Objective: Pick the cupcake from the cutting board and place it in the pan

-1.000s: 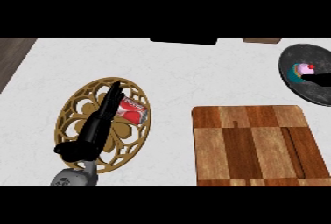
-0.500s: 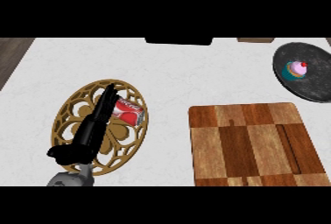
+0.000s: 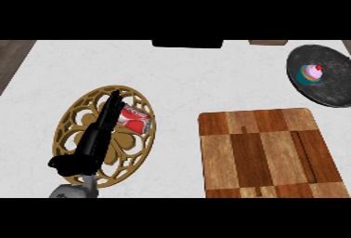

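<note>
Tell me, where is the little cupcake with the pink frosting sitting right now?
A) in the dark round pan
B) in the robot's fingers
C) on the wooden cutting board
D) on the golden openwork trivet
A: the cupcake sits inside the dark pan at the upper right, while the cutting board holds nothing.

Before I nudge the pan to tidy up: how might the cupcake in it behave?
The cupcake stands upright in the pan, pink frosting and a cherry on top, so it is probably top-heavy and may tip. The frosting would likely smear if touched. It looks light, so it might slide on the dark pan.
</note>
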Available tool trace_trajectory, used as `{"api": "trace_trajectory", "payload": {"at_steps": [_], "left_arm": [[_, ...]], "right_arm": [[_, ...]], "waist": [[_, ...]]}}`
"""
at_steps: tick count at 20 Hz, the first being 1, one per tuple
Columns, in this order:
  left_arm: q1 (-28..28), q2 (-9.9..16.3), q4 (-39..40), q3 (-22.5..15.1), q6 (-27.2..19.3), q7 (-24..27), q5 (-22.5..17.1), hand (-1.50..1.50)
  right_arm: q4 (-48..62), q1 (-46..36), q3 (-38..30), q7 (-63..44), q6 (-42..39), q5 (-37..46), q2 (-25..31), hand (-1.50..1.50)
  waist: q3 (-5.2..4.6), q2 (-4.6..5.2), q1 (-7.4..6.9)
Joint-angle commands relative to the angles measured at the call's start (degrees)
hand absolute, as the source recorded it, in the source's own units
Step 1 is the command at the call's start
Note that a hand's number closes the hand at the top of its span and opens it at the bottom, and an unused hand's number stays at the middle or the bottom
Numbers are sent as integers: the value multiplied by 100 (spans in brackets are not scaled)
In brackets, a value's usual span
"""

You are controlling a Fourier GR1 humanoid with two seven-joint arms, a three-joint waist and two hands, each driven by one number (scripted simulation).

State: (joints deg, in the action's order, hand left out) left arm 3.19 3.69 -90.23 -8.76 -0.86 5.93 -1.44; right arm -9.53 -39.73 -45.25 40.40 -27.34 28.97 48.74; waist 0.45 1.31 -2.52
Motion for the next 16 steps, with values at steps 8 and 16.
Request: {"api": "trace_trajectory", "payload": {"at_steps": [8,16], "left_arm": [[-17,-130,-9,-88,-77,-8,86,0],[-69,-55,10,9,-108,39,153,0]], "right_arm": [[-158,404,264,792,-394,36,-131,-150],[-165,660,411,958,-195,36,-9,-150]], "waist": [[-1,-19,7],[-2,-19,31]]}}
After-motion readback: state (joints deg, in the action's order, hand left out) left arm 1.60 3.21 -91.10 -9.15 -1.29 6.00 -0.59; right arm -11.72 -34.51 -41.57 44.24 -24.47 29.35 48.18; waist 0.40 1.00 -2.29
